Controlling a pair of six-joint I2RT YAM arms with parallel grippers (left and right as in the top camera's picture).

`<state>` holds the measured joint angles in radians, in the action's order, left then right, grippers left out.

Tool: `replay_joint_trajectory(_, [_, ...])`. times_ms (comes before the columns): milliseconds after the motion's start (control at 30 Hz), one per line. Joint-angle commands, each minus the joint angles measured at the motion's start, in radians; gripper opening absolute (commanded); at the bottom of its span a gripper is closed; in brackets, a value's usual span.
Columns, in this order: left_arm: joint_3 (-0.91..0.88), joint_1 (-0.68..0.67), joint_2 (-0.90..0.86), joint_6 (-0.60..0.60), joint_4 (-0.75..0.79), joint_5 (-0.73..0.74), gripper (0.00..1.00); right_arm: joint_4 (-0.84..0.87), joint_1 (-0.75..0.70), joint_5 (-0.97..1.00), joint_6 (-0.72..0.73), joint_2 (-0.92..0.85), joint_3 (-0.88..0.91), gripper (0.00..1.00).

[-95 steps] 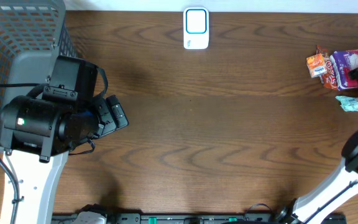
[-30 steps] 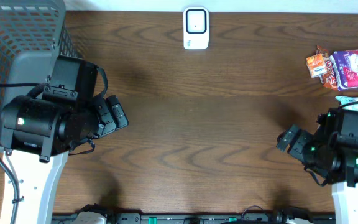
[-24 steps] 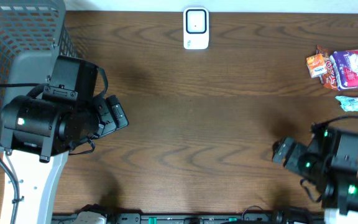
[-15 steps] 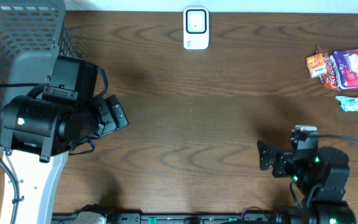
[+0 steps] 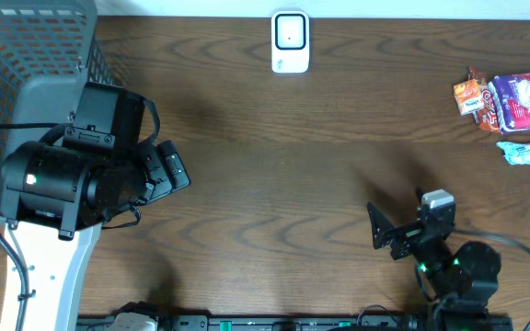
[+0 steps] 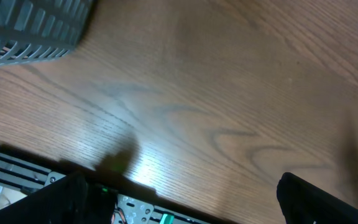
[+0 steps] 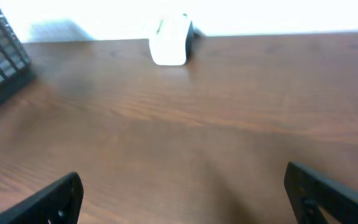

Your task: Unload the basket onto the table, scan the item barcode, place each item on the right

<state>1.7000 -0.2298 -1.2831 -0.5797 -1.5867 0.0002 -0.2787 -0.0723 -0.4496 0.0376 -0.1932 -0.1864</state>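
**A:** Where do the goods for scanning lie?

**B:** They sit in a small cluster at the far right edge of the table [image 5: 283,184]. There is a pink packet [image 5: 523,101], with an orange packet [image 5: 468,95] touching its left side. A pale packet [image 5: 528,153] lies just in front of them, nearer the robot. Neither arm touches them, and their print is too small to make out a barcode.

**A:** And the scanner?

**B:** The white scanner [image 5: 290,41] stands at the middle of the far edge, well apart from the packets. The right wrist view looks toward it across bare wood.

**A:** What of the right gripper?

**B:** The right gripper [image 5: 386,234] hangs over the near right part of the table. It points left, away from the packets, with its jaws spread wide and nothing between them.

**A:** The left one?

**B:** The left gripper [image 5: 168,167] is over the left side, just beside the grey basket [image 5: 17,83]. Its jaws are likewise wide apart and empty. Its wrist view shows wood grain, a corner of the basket and the table's near edge.
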Motion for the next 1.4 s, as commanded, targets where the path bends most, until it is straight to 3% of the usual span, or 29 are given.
replay_joint_trajectory(0, [0.001, 0.004, -0.003, -0.005, -0.002, -0.012, 0.98, 0.086, 0.021, -0.047, 0.013, 0.073, 0.086, 0.99])
replay_joint_trajectory(200, [0.001, 0.004, -0.003, -0.006, -0.002, -0.012, 0.98, 0.232, 0.057, 0.070, 0.018, 0.164, 0.178, 0.99])
replay_joint_trajectory(600, [0.001, 0.004, -0.003, -0.006, -0.002, -0.012, 0.98, 0.207, 0.076, 0.369, 0.058, 0.188, 0.181, 0.99])
replay_joint_trajectory(900, [0.001, 0.004, -0.003, -0.006, -0.002, -0.012, 0.98, 0.206, 0.082, 0.373, 0.032, 0.188, 0.181, 0.99])
replay_joint_trajectory(1067, [0.001, 0.004, -0.003, -0.006, -0.002, -0.012, 0.98, 0.204, 0.082, 0.362, -0.054, 0.188, 0.181, 0.99])
replay_joint_trajectory(1367, [0.001, 0.004, -0.003, -0.006, -0.002, -0.012, 0.98, 0.203, 0.087, 0.366, -0.031, 0.188, 0.181, 0.99])
